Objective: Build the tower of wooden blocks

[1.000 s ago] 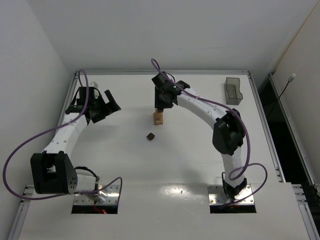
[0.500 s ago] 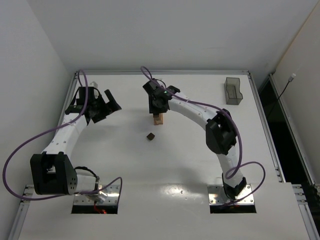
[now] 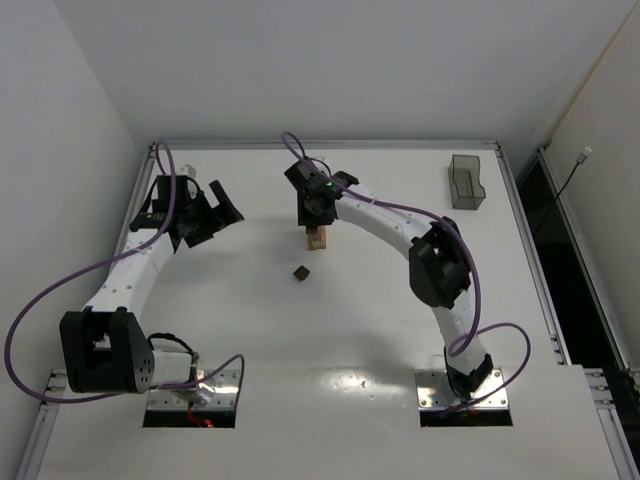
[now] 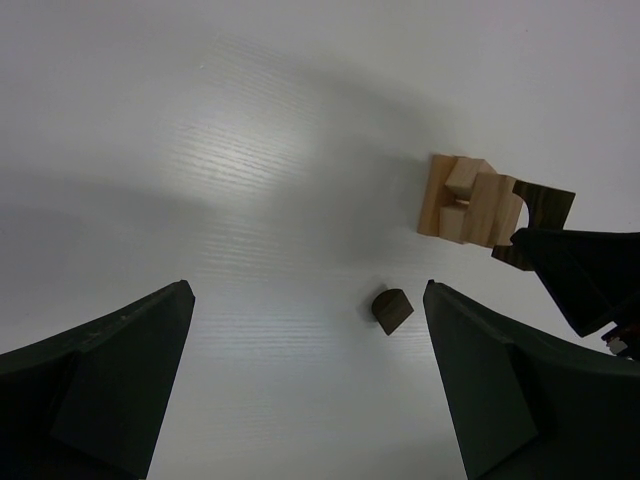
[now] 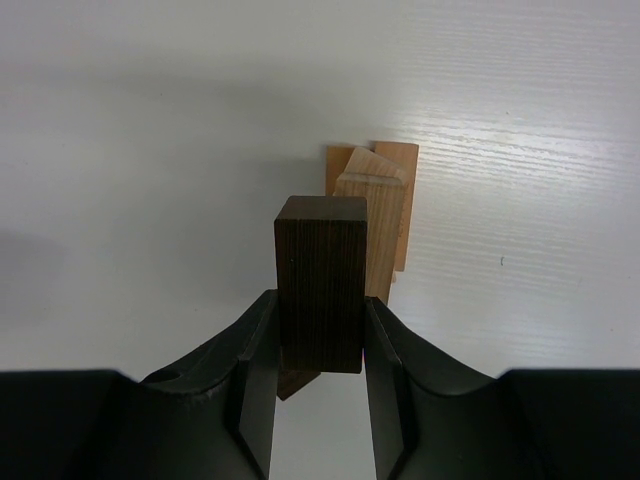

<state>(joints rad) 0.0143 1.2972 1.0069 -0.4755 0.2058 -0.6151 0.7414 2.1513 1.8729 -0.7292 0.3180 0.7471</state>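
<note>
Right hand (image 5: 320,335) clamped on dark block (image 5: 320,285) at tower (image 5: 380,200) top, left hand (image 4: 308,295) apart — loose dark piece (image 4: 392,310) nearby

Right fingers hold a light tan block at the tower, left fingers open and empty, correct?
No: the right wrist view shows the right fingers hold a dark brown block, not tan. Rest stands: at the tower, left fingers open and empty.

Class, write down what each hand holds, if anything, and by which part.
The right hand pinches a dark brown block by its opposite long sides. The left hand holds nothing.
</note>
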